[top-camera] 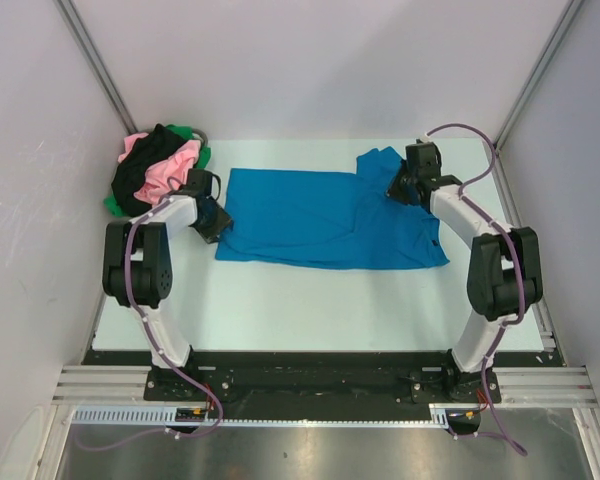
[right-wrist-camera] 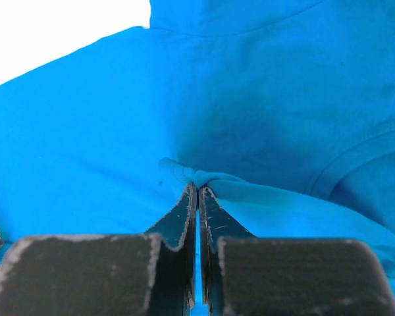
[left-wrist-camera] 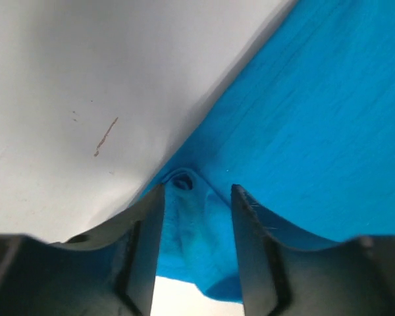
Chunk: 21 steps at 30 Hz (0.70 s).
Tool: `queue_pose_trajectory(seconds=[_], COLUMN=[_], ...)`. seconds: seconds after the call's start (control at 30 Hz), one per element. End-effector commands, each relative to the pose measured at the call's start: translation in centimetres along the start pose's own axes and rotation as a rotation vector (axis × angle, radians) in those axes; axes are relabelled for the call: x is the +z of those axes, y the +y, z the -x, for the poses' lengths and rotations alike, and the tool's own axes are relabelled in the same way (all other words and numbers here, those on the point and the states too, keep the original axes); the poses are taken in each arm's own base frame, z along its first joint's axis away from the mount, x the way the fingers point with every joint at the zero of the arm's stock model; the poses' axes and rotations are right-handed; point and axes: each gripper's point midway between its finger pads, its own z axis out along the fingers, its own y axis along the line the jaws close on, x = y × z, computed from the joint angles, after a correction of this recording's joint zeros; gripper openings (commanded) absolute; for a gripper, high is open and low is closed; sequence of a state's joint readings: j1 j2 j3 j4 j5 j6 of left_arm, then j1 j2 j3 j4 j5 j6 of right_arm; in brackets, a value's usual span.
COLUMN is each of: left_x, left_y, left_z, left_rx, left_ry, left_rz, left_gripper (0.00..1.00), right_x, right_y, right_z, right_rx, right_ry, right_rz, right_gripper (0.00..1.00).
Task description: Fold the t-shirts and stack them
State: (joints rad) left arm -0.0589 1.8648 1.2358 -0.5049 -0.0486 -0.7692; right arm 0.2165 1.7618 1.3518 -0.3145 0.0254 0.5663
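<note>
Blue shirt [top-camera: 320, 220] flat on table [top-camera: 310, 300], in middle, between two claws.
Left claw [top-camera: 212, 222] at shirt's near left corner. Jaws partway apart, loose bit of cloth between fingers [left-wrist-camera: 148, 243], not squeezed.
Right claw [top-camera: 398, 185] on shirt's far right part. Jaws tight together, pinching small fold of cloth.
Count: one blue shirt, two claws, one basket [top-camera: 202, 135].
Other shirts [top-camera: 155, 170] heaped at basket, back left: pink, black, green.
Blue shirt's long side runs left to right. Straight edge at left, sleeve sticks toward back at right.
</note>
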Motion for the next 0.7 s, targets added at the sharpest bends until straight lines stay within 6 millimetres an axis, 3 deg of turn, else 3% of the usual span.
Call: queue_pose_trajectory(seconds=[0.0,0.03,0.07,0.1,0.13,0.17,0.2,0.23,0.27,0.3,0.33,0.37,0.43,0.47,0.5,0.53,0.57,0.6,0.67], left_x=[-0.2,-0.3,-0.3,-0.5,-0.7,-0.9,-1.7,-2.1,-3.6,-3.6,-4.2,-5.7,-6.2,-7.8,-7.4,-7.8,-8.9,-8.4,-9.1], left_y=[-1.1,-1.1,-1.0,-0.7,-0.6,-0.3,0.0,0.3,0.0,1.0,1.3,1.1,2.5,2.5,3.8,4.2,4.3,5.3,5.2], left_z=[2.1,2.1,2.1,1.9,1.8,1.7,1.4,1.1,1.4,0.1,-0.2,-0.3,-2.4,-2.6,-4.3,-5.1,-5.3,-7.2,-8.6], left_rx=[-0.040,-0.041,-0.043,-0.048,-0.052,-0.058,-0.071,-0.079,-0.086,-0.096,-0.101,-0.104,-0.103,-0.105,-0.111,-0.113,-0.125,-0.143,-0.165], left_ry=[-0.051,-0.050,-0.050,-0.045,-0.047,-0.052,-0.062,-0.067,-0.094,-0.082,-0.087,-0.107,-0.091,-0.118,-0.096,-0.093,-0.117,-0.080,-0.073], left_rz=[-0.027,-0.026,-0.021,-0.013,-0.013,-0.007,-0.011,-0.016,-0.053,-0.047,-0.056,-0.094,-0.088,-0.117,-0.105,-0.120,-0.157,-0.164,-0.247], left_gripper=[0.65,0.71,0.77,0.84,0.86,0.88,0.89,0.89,0.90,0.90,0.90,0.90,0.91,0.91,0.91,0.90,0.90,0.90,0.90], right_x=[1.7,2.1,2.8,3.1,3.2,3.1,2.7,2.4,0.7,-0.3,-0.9,-3.7,-5.9,-6.4,-8.8,-9.7,-9.8,-11.8,-12.7], right_y=[1.3,1.3,1.0,0.9,1.0,0.9,0.9,0.7,0.9,1.1,0.5,0.9,0.6,-1.0,-0.7,-0.7,-2.5,-2.1,-2.3], right_z=[3.2,3.2,3.0,3.1,3.3,3.6,4.0,3.8,5.2,5.5,4.7,5.9,5.5,3.9,4.1,3.3,1.0,1.0,-1.4], right_rx=[0.004,0.002,0.002,0.005,0.005,0.006,0.009,0.010,0.017,0.012,0.009,0.015,0.020,0.022,0.022,0.022,0.021,0.033,0.042], right_ry=[-0.087,-0.088,-0.077,-0.077,-0.083,-0.091,-0.108,-0.109,-0.159,-0.181,-0.180,-0.229,-0.240,-0.215,-0.249,-0.248,-0.211,-0.243,-0.206], right_rz=[0.049,0.052,0.045,0.042,0.047,0.043,0.036,0.024,0.023,0.027,0.013,0.021,0.015,-0.041,-0.023,-0.021,-0.068,-0.035,-0.013], right_gripper=[0.00,0.00,0.15,0.35,0.67,0.87,0.99,1.00,1.00,1.00,1.00,1.00,1.00,1.00,1.00,1.00,1.00,1.00,1.00])
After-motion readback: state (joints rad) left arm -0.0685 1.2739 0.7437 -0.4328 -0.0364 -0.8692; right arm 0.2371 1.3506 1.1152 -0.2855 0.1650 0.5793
